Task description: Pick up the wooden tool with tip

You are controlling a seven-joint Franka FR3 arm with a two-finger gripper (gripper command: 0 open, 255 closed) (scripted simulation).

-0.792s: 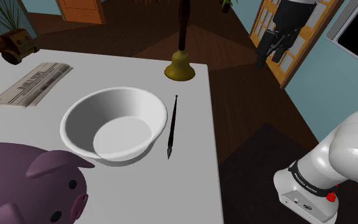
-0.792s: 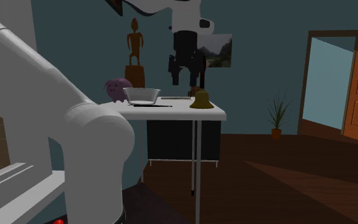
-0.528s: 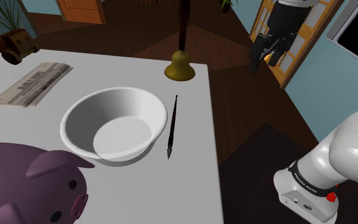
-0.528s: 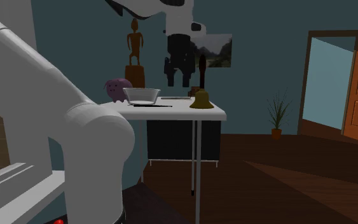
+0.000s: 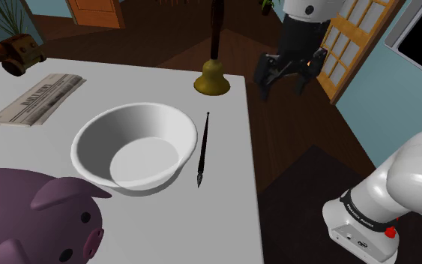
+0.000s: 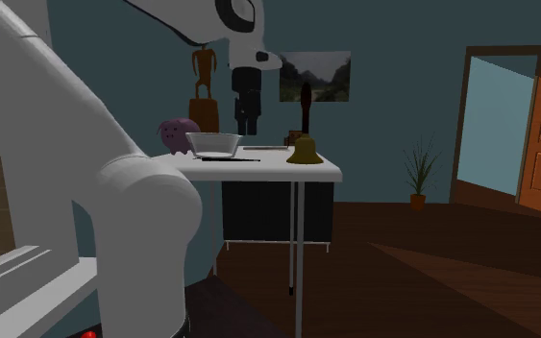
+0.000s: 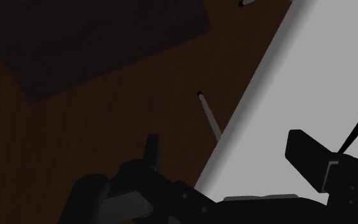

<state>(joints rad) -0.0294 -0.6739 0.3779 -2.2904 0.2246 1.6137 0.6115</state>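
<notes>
Bench (image 5: 235, 217): white top over a dark wooden floor, teal walls behind.
Tool (image 5: 203, 150): slim dark pen-like stick with a pointed tip, lying flat on the bench near the edge at the shoulder view's right; the tip faces the camera.
Bowl (image 5: 97, 127): white, just beside the tool, not touching it.
Bell (image 5: 212, 79): brass, dark handle, beyond the tool's far end.
Pincer (image 5: 284, 82): fingers spread, nothing between them, hanging in the air off the bench's edge, apart from the tool; in the wrist view one finger (image 7: 151, 153) is over floor, the other over bench.
Farther off: purple piggy bank (image 5: 44, 217), folded newspaper (image 5: 37, 99).
</notes>
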